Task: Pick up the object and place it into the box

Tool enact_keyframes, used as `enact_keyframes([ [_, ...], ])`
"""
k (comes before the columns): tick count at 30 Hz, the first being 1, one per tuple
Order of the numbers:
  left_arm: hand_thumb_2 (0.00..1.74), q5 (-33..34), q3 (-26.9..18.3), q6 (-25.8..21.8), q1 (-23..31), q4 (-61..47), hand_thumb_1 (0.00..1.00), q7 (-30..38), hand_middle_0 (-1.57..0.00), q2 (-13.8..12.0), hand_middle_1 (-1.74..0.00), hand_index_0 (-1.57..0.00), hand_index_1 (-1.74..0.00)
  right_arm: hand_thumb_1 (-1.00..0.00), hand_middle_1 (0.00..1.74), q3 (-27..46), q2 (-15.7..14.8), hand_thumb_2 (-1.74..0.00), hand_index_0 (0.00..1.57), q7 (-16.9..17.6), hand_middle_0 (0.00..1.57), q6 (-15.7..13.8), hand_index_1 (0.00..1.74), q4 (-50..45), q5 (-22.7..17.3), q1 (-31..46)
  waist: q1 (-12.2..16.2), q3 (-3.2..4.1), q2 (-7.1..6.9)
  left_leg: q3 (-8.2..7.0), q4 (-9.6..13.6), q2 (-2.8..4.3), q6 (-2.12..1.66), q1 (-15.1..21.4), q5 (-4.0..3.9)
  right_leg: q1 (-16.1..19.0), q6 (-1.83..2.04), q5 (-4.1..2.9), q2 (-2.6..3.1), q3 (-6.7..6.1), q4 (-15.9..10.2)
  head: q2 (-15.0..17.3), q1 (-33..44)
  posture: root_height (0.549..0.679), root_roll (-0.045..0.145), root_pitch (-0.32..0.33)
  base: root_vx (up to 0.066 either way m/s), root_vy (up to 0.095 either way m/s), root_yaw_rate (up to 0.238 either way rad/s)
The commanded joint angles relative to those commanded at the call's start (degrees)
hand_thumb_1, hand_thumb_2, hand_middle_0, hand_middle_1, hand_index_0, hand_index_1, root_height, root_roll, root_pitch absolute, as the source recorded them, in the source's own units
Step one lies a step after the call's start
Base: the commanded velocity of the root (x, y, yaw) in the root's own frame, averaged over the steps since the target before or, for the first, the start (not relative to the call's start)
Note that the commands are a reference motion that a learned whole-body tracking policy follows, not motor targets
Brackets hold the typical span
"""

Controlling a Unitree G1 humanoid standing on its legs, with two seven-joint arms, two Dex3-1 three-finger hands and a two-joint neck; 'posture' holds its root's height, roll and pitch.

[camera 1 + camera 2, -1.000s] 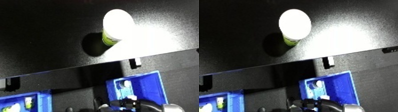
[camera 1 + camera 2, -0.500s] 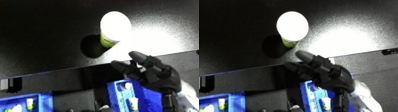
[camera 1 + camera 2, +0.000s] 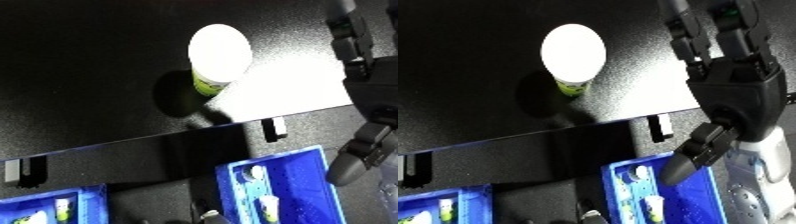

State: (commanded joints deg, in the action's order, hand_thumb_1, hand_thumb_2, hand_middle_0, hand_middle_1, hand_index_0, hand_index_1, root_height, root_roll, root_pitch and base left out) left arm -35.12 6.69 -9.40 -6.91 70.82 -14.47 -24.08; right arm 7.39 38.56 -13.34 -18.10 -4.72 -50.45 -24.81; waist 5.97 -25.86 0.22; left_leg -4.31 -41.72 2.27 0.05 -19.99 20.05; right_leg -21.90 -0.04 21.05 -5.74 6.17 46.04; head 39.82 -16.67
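Note:
A small cup with a white lid (image 3: 573,52) and a green-and-white side (image 3: 571,88) stands upright on the black table (image 3: 469,60). My right hand (image 3: 740,85) hovers to the right of the cup, apart from it, fingers stretched straight toward the far side and thumb hanging down. It is open and holds nothing. A blue bin (image 3: 664,192) sits below the table's front edge, with small containers inside. My left hand's fingertips show at the bottom edge of both views.
A second blue bin (image 3: 53,210) with some items sits at the lower left. The table's front edge (image 3: 178,150) carries metal brackets (image 3: 275,128). A bright glare patch lies on the table right of the cup.
My right hand has risen from below the table edge and moved right and forward, now beside the cup. The cup has stayed put.

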Motion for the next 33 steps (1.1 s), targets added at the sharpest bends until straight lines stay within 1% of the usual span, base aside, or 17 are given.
enact_keyframes([
  [3,0.00,0.1,0.1,0.2,0.0,-0.1,0.00,0.3,0.00,0.1,0.00,0.00,0.00,0.00,0.00,-1.5,1.2,0.00,0.00,6.2,0.00,3.6,0.00,0.8,4.7,-0.8,-0.3,-0.27,-0.03,0.17,0.1,-0.17,0.10,0.1,-0.08,0.1,-0.14,0.00,0.02,-0.01,-0.1,-0.8,-0.7,0.635,0.053,-0.030,0.006,-0.003,0.027],
  [5,0.00,0.3,0.1,0.2,0.0,-0.1,0.00,0.3,0.00,0.1,0.00,0.00,0.00,0.00,0.00,-2.8,2.1,0.00,0.00,8.9,0.00,6.0,0.00,1.5,6.7,-1.5,-0.5,-0.43,-0.06,0.30,0.1,-0.28,0.17,0.1,-0.13,0.1,-0.24,0.03,0.01,0.01,-0.1,-0.9,-1.2,0.635,0.053,-0.030,0.003,-0.005,0.028],
  [10,0.00,0.7,0.6,0.3,0.0,-0.4,0.00,0.5,0.00,0.2,0.00,0.00,0.00,0.00,0.00,-6.4,3.3,0.00,0.00,12.6,0.00,10.6,0.00,4.3,9.8,-3.9,-1.4,-0.67,0.07,0.67,-0.1,-0.53,0.34,-0.1,-0.22,0.0,-0.54,0.19,-0.10,0.05,0.3,-1.8,-3.3,0.634,0.053,-0.033,0.006,-0.003,0.044],
  [14,0.00,1.1,1.2,0.4,-0.3,-0.8,0.00,0.9,0.00,0.3,0.00,0.00,0.00,0.00,0.00,-9.2,3.7,0.00,0.00,14.8,0.00,13.5,0.00,7.2,10.9,-6.5,-2.2,-0.79,0.38,1.00,-0.1,-0.80,0.46,-0.3,-0.23,-0.1,-0.72,0.33,-0.26,0.11,0.5,-3.5,-5.6,0.633,0.053,-0.033,0.008,-0.005,0.071],
  [18,0.00,1.2,1.8,0.9,-0.5,-1.3,0.00,1.2,0.00,0.4,0.00,0.00,0.00,0.00,0.00,-11.8,3.7,0.00,0.00,15.5,0.00,15.6,0.00,10.6,11.7,-9.1,-2.8,-0.90,0.84,1.31,-0.2,-1.07,0.58,-0.4,-0.18,-0.3,-0.91,0.53,-0.46,0.21,0.9,-5.7,-8.0,0.632,0.053,-0.034,0.016,0.001,0.063],
  [23,0.00,1.4,2.5,1.3,-0.5,-1.9,0.00,1.4,0.00,0.5,0.00,0.00,0.00,0.00,0.00,-14.6,3.9,0.00,0.00,14.9,0.00,17.4,0.00,14.7,10.9,-12.6,-3.6,-1.09,1.44,1.58,-0.7,-1.43,0.69,-0.9,-0.14,-0.7,-1.26,0.78,-0.64,0.21,1.5,-8.2,-10.9,0.631,0.055,-0.034,0.008,0.011,0.060],
  [27,0.00,1.4,3.1,1.8,-0.8,-2.3,0.00,1.6,0.00,0.8,0.00,0.00,0.00,0.00,0.00,-16.6,3.6,0.00,0.00,14.3,0.00,18.6,0.00,17.1,10.3,-15.4,-4.1,-1.14,1.91,1.75,-0.9,-1.71,0.71,-1.2,-0.12,-1.1,-1.41,0.88,-0.80,0.19,1.9,-9.1,-13.0,0.630,0.057,-0.033,0.004,0.016,0.049],
  [33,0.00,1.5,3.8,2.8,-1.1,-3.2,0.00,1.9,0.00,1.2,0.00,0.00,0.00,0.00,0.00,-19.4,2.7,0.00,0.00,13.4,0.00,21.1,0.00,19.4,10.0,-19.0,-4.8,-1.11,2.44,1.90,-1.2,-2.02,0.69,-1.5,-0.08,-1.5,-1.54,1.02,-1.22,0.15,2.3,-9.2,-15.4,0.629,0.061,-0.033,0.016,0.022,0.039],
])
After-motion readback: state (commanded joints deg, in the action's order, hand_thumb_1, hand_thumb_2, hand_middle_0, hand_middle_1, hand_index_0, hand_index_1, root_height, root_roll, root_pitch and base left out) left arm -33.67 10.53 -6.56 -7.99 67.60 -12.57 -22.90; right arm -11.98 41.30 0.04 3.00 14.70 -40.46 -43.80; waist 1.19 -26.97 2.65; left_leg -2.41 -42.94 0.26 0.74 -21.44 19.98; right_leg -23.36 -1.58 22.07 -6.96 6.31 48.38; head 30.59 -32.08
